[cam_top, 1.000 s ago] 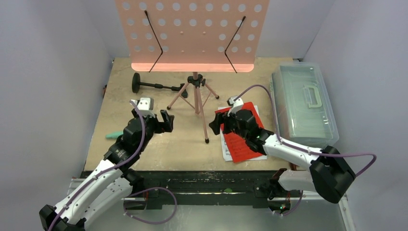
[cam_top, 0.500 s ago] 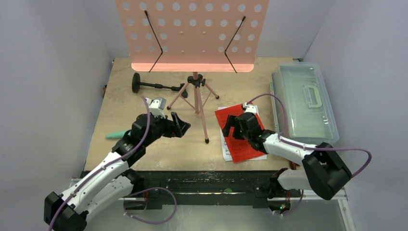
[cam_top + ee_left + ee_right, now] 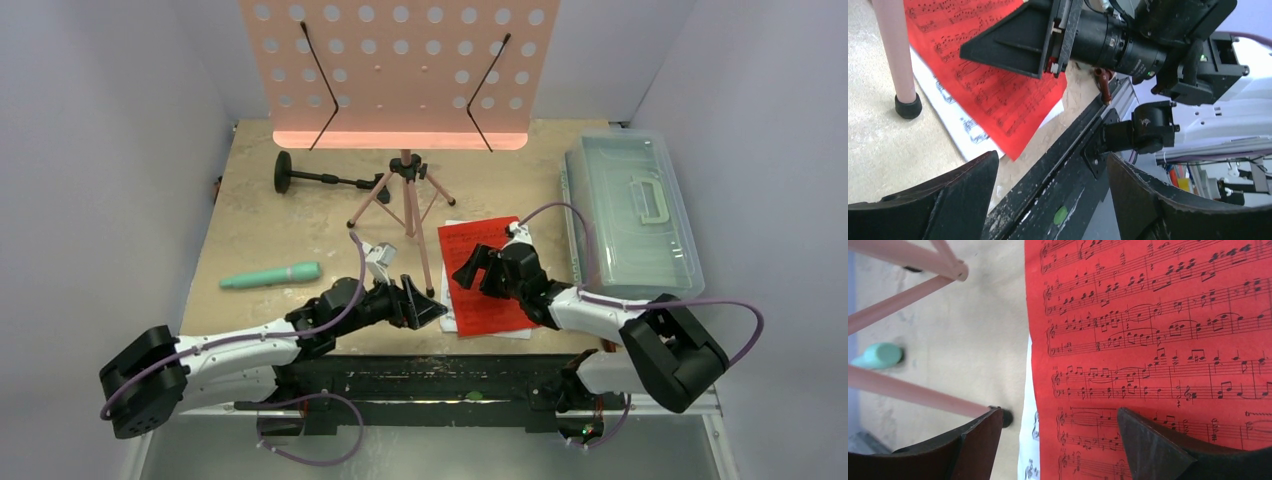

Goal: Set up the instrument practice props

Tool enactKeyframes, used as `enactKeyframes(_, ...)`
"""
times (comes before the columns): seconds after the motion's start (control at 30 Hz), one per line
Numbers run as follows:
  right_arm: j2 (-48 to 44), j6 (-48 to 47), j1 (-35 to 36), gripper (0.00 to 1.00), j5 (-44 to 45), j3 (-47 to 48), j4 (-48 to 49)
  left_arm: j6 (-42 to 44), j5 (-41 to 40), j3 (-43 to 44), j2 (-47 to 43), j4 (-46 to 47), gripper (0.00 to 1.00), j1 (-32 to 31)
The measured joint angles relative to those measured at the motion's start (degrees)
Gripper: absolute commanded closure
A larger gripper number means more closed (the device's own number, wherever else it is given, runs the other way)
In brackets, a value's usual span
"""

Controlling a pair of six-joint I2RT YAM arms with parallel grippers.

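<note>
The pink perforated music stand (image 3: 400, 70) stands on its tripod (image 3: 408, 205) at the back middle. The red sheet-music page (image 3: 480, 280) lies on a white page (image 3: 462, 322) right of the tripod; both show in the right wrist view (image 3: 1158, 340) and the left wrist view (image 3: 998, 95). The teal tube (image 3: 270, 275) lies at the left. The black round-base stand (image 3: 320, 180) lies on its side at the back left. My left gripper (image 3: 425, 305) is open and empty, raised beside the pages' left edge. My right gripper (image 3: 478, 268) is open over the red page's left edge.
A clear plastic lidded box (image 3: 630, 215) sits along the right side of the table. The tripod's near leg foot (image 3: 431, 293) is just left of the pages, close to my left gripper. The table's front rail (image 3: 1068, 165) runs just in front of the left fingers.
My left arm has swung right and toward the front edge, uncovering the teal tube. The red and white pages have shifted left with my right gripper on them.
</note>
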Motion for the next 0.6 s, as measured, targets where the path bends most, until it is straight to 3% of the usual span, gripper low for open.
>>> enactKeyframes(0.17,0.1,2.7,0.0,0.14,-4.6,-1.1,2.5,-2.8,-6.7,-1.5,6.7,9.7,0.30,-3.3)
enactKeyframes(0.43,-12.2,2.6,-0.2,0.12,-2.5,-0.7,-10.7,-7.5,-15.9,-4.5,16.5,19.7,0.32,-9.1)
enactKeyframes(0.6,-16.7,2.6,-1.2,0.12,-0.4,-0.7,-15.4,-9.5,-17.5,-4.4,22.9,26.2,0.35,-11.6)
